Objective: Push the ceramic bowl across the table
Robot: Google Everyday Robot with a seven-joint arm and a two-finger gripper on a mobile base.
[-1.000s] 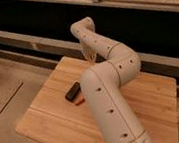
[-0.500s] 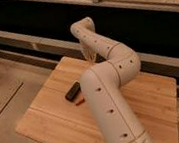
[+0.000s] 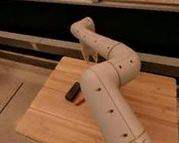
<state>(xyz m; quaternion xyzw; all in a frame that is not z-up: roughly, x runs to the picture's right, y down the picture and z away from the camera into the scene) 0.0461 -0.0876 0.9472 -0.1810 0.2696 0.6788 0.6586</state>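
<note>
Tabletop (image 3: 54,119): light-brown wooden planks with visible seams, square, seen corner-on. Hand (image 3: 90,55): pale, hanging from the arm's end over the far edge of the tabletop, pointing down; its fingers are spread. Arm (image 3: 109,93): cream, jointed, crossing the middle of the view and hiding much of the surface. Dark oblong object (image 3: 73,91): lying on the boards left of the arm, long axis running diagonally. Small orange-red item (image 3: 80,102): just beside it. Ceramic bowl: cannot be made out in view. No legible writing.
</note>
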